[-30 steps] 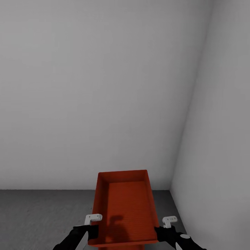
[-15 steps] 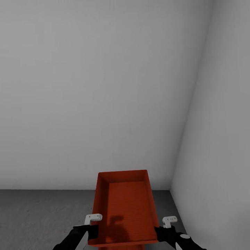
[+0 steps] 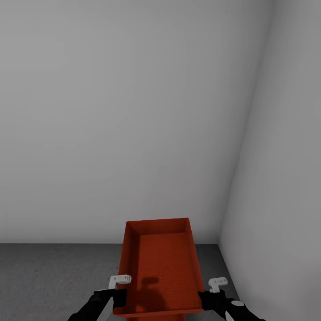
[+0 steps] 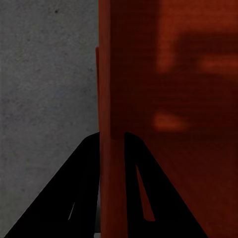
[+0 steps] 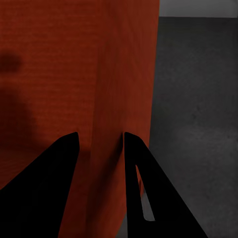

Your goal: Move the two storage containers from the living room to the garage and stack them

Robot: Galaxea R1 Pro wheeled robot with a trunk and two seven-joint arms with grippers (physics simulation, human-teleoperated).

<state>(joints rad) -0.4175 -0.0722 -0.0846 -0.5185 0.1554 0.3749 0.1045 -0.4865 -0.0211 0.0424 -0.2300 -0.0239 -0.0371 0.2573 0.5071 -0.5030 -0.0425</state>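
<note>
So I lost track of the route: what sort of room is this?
Probably a garage or bare utility room: rough grey concrete floor, plain white-grey walls meeting in a corner, nothing else but the two red bins.

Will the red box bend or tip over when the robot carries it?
The storage container probably stays stiff: its thin walls look straight though each tool pinches one. It likely won't tip, since the left tool and right tool hold opposite long sides. It looks empty, so it is probably light.
</note>
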